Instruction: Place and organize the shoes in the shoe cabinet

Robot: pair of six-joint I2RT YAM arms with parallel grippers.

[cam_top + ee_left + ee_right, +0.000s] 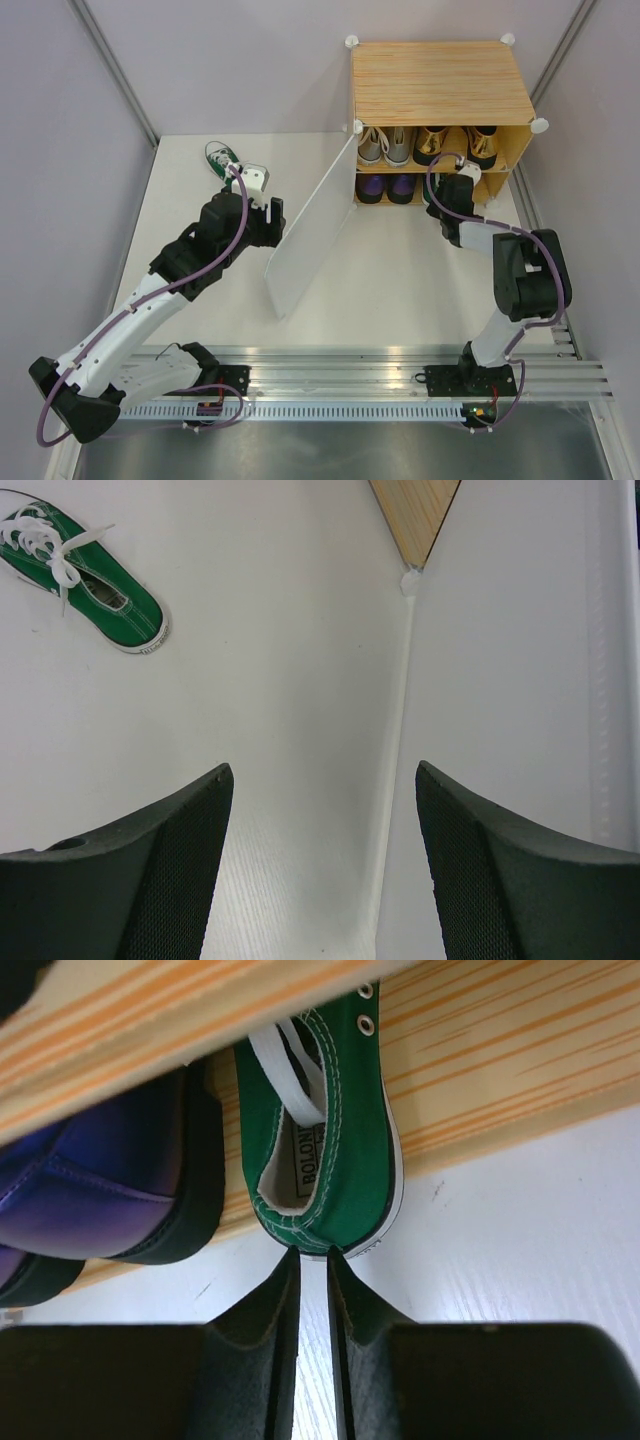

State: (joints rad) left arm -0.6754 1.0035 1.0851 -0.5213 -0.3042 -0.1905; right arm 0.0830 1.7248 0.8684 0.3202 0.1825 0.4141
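Desk: one white surface, walled on the left, far and right sides; both arm bases are mounted on a rail at its near edge.
Shoe cabinet: one wooden box with two shelves, set at the far right of the desk, its open front facing the arms.
Door: one white panel, hinged at the cabinet's left front corner and swung wide open towards the near left.
Arms: two. The left arm is stretched towards the far middle, just left of the door. The right arm is bent back over itself and reaches into the lower shelf.
Shoes: eight are counted, four pairs.
Grey sneakers: two, on the upper shelf, left side.
Gold shoes: two, on the upper shelf, right side.
Purple shoes: two, on the lower shelf, left side.
Green sneaker in cabinet: one, on the lower shelf just right of the purple pair, heel outwards.
Green sneaker on desk: one, lying alone at the far left, well apart from the cabinet.
Left hand: fingers spread wide, nothing held, poised over bare desk beside the door's edge.
Right hand: fingers drawn almost together, tips touching the green sneaker's heel; whether the heel is pinched cannot be told.
Open room: bare desk is seen between the door and the right arm.
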